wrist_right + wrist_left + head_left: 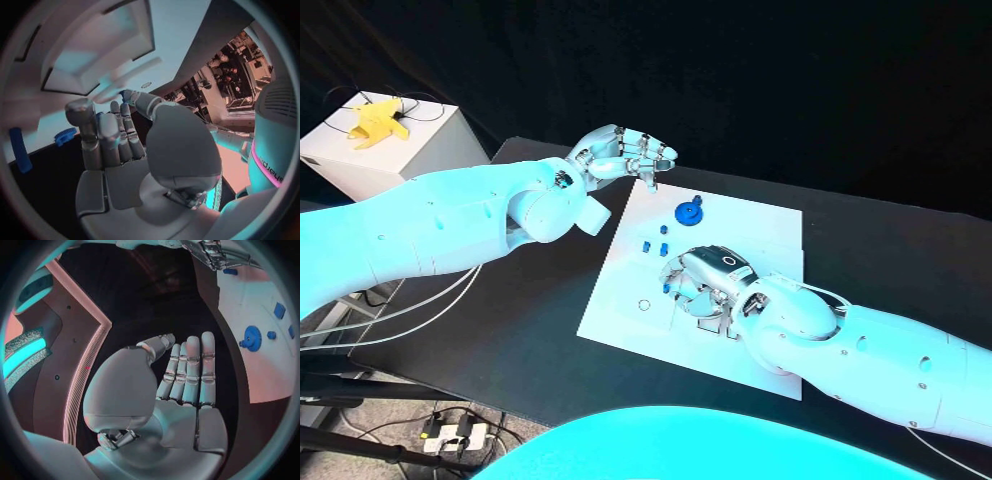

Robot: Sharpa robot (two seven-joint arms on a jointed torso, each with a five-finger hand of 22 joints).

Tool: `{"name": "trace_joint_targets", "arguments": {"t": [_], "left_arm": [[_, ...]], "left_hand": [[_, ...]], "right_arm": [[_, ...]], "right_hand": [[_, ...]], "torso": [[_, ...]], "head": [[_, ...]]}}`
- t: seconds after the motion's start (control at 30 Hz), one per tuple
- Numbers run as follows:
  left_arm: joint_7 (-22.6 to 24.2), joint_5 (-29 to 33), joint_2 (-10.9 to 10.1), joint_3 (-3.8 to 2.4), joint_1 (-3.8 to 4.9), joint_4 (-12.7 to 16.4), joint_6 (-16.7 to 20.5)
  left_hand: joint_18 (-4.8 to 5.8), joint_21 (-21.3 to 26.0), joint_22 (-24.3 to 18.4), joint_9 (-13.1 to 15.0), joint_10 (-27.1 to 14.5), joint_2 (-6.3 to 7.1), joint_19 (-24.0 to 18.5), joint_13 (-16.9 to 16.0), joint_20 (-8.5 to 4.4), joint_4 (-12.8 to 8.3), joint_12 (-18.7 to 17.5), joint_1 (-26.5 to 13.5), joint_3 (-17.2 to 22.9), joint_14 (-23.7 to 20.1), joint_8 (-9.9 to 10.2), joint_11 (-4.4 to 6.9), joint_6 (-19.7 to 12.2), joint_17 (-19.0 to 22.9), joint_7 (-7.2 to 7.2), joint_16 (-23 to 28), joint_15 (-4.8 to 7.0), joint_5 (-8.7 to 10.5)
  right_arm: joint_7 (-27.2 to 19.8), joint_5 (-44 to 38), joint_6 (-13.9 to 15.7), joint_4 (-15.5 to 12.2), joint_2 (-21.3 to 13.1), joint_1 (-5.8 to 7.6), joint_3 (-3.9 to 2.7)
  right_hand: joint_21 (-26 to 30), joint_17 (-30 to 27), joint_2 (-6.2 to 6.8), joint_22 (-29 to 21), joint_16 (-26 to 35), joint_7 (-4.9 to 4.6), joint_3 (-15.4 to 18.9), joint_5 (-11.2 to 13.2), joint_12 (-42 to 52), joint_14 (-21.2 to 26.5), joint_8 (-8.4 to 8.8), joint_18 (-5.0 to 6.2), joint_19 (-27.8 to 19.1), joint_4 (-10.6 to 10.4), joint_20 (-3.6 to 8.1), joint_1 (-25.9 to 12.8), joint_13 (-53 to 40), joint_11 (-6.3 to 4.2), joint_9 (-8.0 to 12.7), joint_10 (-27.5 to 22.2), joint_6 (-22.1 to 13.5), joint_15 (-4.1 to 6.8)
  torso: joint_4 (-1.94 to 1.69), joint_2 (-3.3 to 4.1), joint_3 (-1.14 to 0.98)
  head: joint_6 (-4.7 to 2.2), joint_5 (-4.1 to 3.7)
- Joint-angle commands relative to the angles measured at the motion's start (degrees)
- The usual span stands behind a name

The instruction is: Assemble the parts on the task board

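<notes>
Task board [733, 225], a white plate, lies in the middle of the black table [906, 240], and it carries the blue parts. Nearest its far edge stands a round blue part [689, 212] with a small knob on top; the left wrist view shows the same disc [252, 338] on the white surface. Just nearer the robot lie several small blue pieces [656, 245] in a loose group, close together but apart from the disc. A small ring outline [645, 305] is marked on the board's near left part. The right hand [708, 278] hovers over the middle of the board, its fingers curled above the plate; a bit of blue shows at its fingertips, but whether anything is pinched there I cannot tell. In the right wrist view that hand's fingers [119, 135] stand close together in front of a shallow rectangular recess [100, 55] in the board, with a blue toothed part [65, 135] and a long blue bar [20, 156] off to one side. The left hand [620, 155] hovers at the board's far left corner, holding nothing, its fingers [194, 370] partly bent and side by side. On a white box [387, 140] beyond the table's left end sits a yellow object [375, 122].
</notes>
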State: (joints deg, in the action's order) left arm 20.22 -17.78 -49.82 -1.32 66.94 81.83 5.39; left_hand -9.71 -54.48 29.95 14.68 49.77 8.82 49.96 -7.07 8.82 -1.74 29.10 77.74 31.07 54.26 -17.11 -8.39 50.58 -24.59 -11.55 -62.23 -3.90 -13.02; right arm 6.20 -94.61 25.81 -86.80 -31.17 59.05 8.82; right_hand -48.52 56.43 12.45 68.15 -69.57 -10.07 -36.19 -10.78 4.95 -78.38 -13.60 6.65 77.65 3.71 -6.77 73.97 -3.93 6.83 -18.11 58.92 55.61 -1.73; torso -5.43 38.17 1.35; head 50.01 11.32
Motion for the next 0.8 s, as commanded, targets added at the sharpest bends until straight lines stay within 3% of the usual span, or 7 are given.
{"name": "trace_joint_targets", "arguments": {"t": [0.03, 0.27, 0.4, 0.57, 0.6, 0.63, 0.8], "left_arm": [[0.2, 0.4, 0.1, -0.03, 0.00, 0.0, -0.8], [0.2, 0.4, 0.1, -0.03, -0.02, -0.2, -0.9], [0.3, 0.4, 0.1, -0.02, -0.03, -0.4, -0.9], [0.3, 0.4, -0.1, -0.02, -0.04, -0.4, -0.9], [0.3, 0.4, -0.1, -0.01, -0.04, -0.5, -1.0], [0.4, 0.4, -0.2, -0.01, -0.04, -0.5, -1.0], [0.4, 0.4, -0.3, 0.02, -0.06, -0.4, -1.0]], "left_hand": [[-0.88, 0.4, -0.1, 0.1, -0.5, -0.15, 0.4, 0.1, 0.16, 0.0, -0.3, 0.5, -0.3, -0.5, -0.2, 0.13, 0.0, 0.0, -0.12, 0.3, 0.01, -0.10], [-0.88, 0.4, -0.1, 0.1, -0.5, -0.15, 0.4, 0.1, 0.16, 0.0, -0.3, 0.5, -0.3, -0.5, -0.2, 0.13, 0.0, 0.0, -0.12, 0.3, 0.01, -0.10], [-0.88, 0.4, -0.1, 0.1, -0.5, -0.15, 0.4, 0.1, 0.16, 0.0, -0.3, 0.5, -0.3, -0.5, -0.2, 0.13, 0.0, 0.0, -0.12, 0.3, 0.01, -0.10], [-0.88, 0.4, -0.1, 0.1, -0.6, -0.18, 0.4, 0.2, 0.19, 0.0, -0.3, 0.5, -0.4, -0.5, -0.3, 0.10, -0.1, 0.1, -0.13, 0.3, -0.02, -0.09], [-0.88, 0.4, -0.1, 0.1, -0.6, -0.18, 0.4, 0.2, 0.19, 0.0, -0.3, 0.5, -0.4, -0.5, -0.3, 0.10, -0.1, 0.1, -0.13, 0.3, -0.02, -0.09], [-0.88, 0.4, -0.1, 0.1, -0.6, -0.18, 0.4, 0.2, 0.19, 0.0, -0.3, 0.5, -0.4, -0.5, -0.3, 0.10, -0.1, 0.1, -0.13, 0.3, -0.02, -0.09], [-0.88, 0.4, -0.1, 0.1, -0.6, -0.14, 0.4, 0.2, 0.20, 0.1, -0.2, 0.5, -0.4, -0.5, -0.3, 0.09, -0.1, 0.1, -0.13, 0.3, -0.03, -0.08]], "right_arm": [[-0.7, -0.6, 2.5, -0.5, -0.3, -0.06, 0.01], [-1.2, 1.1, 5.7, -2.8, -2.6, 0.14, -0.19], [-1.5, 3.9, 5.0, -4.8, -5.2, 1.52, -0.67], [-4.9, 9.6, 0.2, -6.4, -9.3, 4.53, -1.14], [-5.6, 10.2, -1.1, -6.8, -10.3, 5.20, -1.23], [-6.1, 10.7, -2.5, -7.0, -11.2, 5.88, -1.30], [-6.8, 10.9, -8.0, -7.4, -15.0, 8.39, -1.48]], "right_hand": [[0.0, 0.0, 0.24, 0.0, -0.2, 0.01, 0.3, -0.4, 0.5, 0.2, 0.32, 0.91, -0.3, 0.1, -0.15, 0.4, -0.1, 0.02, 0.1, -0.4, -0.4, 0.07], [0.9, -1.3, 0.88, -0.5, 0.0, 0.05, 1.3, -0.8, 1.4, 0.8, 1.90, 1.08, -0.6, 0.6, -0.26, 0.6, -0.1, 0.07, 0.8, -2.2, -2.4, 0.03], [0.3, -0.9, 0.87, -0.1, -0.6, 0.04, 1.7, -0.9, 2.2, 0.5, 2.13, 0.98, -0.3, 0.5, -0.24, 0.4, -0.2, -0.01, 0.9, -1.9, -2.6, 0.07], [-3.6, 1.6, 0.57, 1.8, -2.8, 0.07, 2.2, -1.2, 3.9, -1.3, 2.35, 0.33, 1.5, 0.2, -0.08, 0.1, -0.3, -0.19, 0.9, -1.0, -2.4, 0.29], [-5.0, 3.0, 0.56, 2.5, -3.7, -0.32, 2.3, -1.9, 4.3, -2.2, 2.27, 0.07, 2.2, 0.2, -0.06, 0.2, -0.3, -0.03, 0.9, -1.0, -2.1, 0.22], [-6.2, 4.0, 0.50, 3.1, -4.4, 0.09, 2.4, -2.3, 4.5, -2.8, 2.40, -0.10, 2.8, 0.2, 0.03, 0.2, -0.3, -0.20, 0.9, -1.0, -2.2, 0.33], [-8.3, 5.9, 1.48, 4.1, -5.8, 0.37, 4.1, -3.2, 5.1, -4.1, 2.83, -0.49, 3.9, -0.2, 0.27, -0.6, -0.1, -0.50, 1.1, -1.5, -2.7, 0.59]], "torso": [[0.02, 0.02, 0.02], [0.08, -0.10, 0.09], [0.23, -0.21, 0.12], [0.55, -0.25, 0.09], [0.64, -0.28, 0.10], [0.71, -0.30, 0.10], [1.19, -0.39, 0.07]], "head": [[-0.01, -0.21], [-0.01, -1.05], [-0.01, -1.99], [-0.01, -3.23], [-0.01, -3.41], [-0.01, -3.71], [-0.01, -4.40]]}}
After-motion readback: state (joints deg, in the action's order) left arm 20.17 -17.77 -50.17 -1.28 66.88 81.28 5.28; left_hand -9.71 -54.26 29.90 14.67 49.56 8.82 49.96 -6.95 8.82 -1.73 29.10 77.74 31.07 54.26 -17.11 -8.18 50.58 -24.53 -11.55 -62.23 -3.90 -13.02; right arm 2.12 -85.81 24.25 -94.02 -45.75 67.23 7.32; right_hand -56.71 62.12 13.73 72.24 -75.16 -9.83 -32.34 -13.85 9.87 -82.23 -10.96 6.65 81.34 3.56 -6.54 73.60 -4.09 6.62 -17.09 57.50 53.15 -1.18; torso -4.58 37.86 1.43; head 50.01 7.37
